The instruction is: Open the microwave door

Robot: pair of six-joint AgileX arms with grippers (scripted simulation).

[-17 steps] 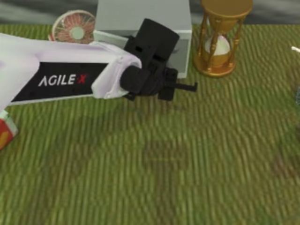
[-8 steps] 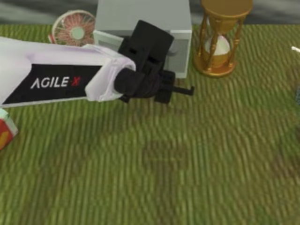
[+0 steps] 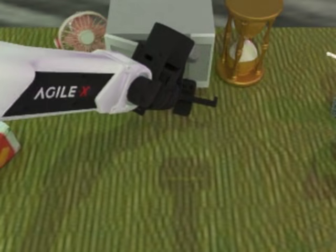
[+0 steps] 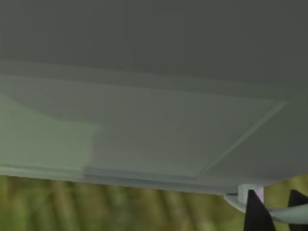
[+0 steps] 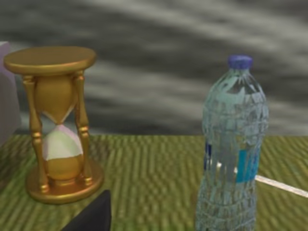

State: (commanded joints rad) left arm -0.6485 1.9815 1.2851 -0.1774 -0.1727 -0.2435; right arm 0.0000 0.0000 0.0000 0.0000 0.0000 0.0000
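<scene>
Sitting at the table's far edge, a bit left of centre, the microwave [image 3: 160,21] has its front facing the near edge; the microwave door [image 3: 121,43] looks cracked open a little, its frame angling out from the front on the left-hand side, though the arm covers most of it, so that's my read, not certain. Left pincer [image 3: 202,98] is right in front of the door, touching or just beside it. In the left wrist view the door panel [image 4: 144,130] fills nearly everything, and the dark fingertips [image 4: 257,214] sit around a small pale handle piece [image 4: 250,191] at the door's lower corner; fingers look narrowly parted around it, whether they actually clamp it I cannot tell. Progress: approach done, contact at the handle likely, door barely started at best; most of the swing about the left hinge is left. Golden hourglass [image 3: 247,44] stands just right of the microwave, pink fan [image 3: 82,30] just left, both at the far edge. Right arm isn't in the top view; its wrist view shows the hourglass and a water bottle [image 5: 233,149] on the table.
</scene>
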